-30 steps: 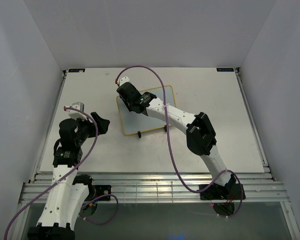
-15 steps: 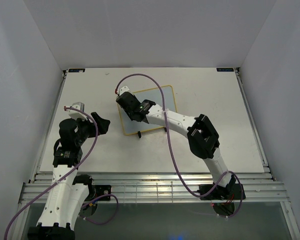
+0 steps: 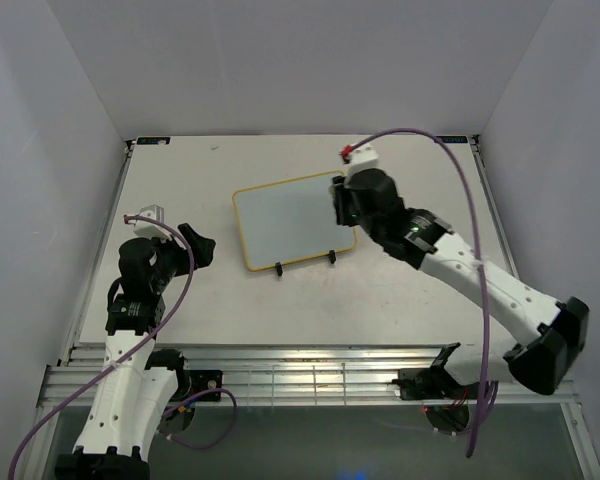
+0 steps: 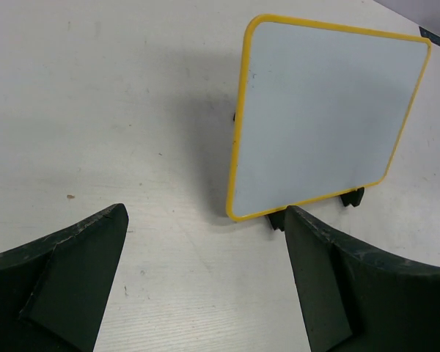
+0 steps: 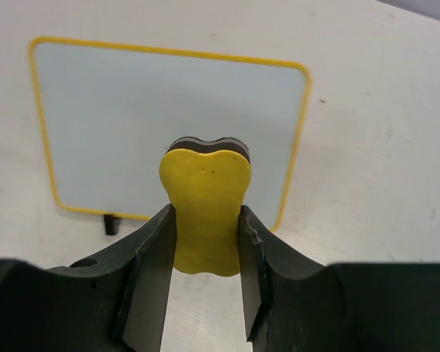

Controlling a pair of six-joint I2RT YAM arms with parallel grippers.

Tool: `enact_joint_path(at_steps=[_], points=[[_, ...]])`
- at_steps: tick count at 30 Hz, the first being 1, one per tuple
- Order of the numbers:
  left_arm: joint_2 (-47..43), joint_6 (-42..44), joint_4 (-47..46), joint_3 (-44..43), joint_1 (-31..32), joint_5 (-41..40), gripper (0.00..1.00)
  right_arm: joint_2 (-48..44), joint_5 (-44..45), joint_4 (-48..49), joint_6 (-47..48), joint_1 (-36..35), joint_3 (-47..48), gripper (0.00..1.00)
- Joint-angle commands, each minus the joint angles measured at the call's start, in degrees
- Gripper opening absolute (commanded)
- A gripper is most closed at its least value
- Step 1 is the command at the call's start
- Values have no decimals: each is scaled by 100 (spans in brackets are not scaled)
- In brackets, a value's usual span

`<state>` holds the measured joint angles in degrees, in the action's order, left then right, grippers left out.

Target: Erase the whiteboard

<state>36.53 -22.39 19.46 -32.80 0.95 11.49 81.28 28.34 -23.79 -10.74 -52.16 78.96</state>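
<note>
The whiteboard [image 3: 288, 220], white with a thin yellow rim, rests tilted on the table's middle; its face shows no marks. In the right wrist view the whiteboard [image 5: 132, 117] lies ahead of the fingers. My right gripper [image 3: 340, 206] sits at the board's right edge, shut on a yellow eraser [image 5: 205, 209] with a dark pad on its far side, held off the board. My left gripper [image 3: 202, 245] hovers left of the board, jaws wide open and holding nothing. Between its fingers [image 4: 205, 213] is bare table, with the whiteboard [image 4: 323, 117] beyond.
Two black feet of the wire stand [image 3: 278, 269] stick out under the board's near edge. White walls close in the table [image 3: 430, 280] on the left, right and back. The right arm's purple cable [image 3: 460, 190] loops above the table's right side.
The right arm has swung from over the board's left part across to its right edge, carrying the eraser. Most of the board's face is now uncovered. The left arm has stayed put.
</note>
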Motion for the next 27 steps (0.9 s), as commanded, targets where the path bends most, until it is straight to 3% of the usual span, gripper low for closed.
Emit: enact_joint_path(at_steps=[1, 6, 12, 22, 27], points=[[-129, -133, 119, -166, 28, -541, 98, -628, -641, 33, -393, 1161, -1345, 28], [-278, -169, 260, -201, 28, -1061, 98, -1693, -1234, -29, -499, 2559, -2980, 35], [-410, -29, 321, -236, 45, -1351, 98, -1440, -1655, 85, -499, 3343, -3817, 37], [-375, 130, 365, -227, 98, -1219, 98, -894, -2324, 454, -455, 3432, -4117, 58], [-366, 147, 365, -227, 151, -1184, 98, -1131, -2228, 280, -516, 3432, -4117, 67]])
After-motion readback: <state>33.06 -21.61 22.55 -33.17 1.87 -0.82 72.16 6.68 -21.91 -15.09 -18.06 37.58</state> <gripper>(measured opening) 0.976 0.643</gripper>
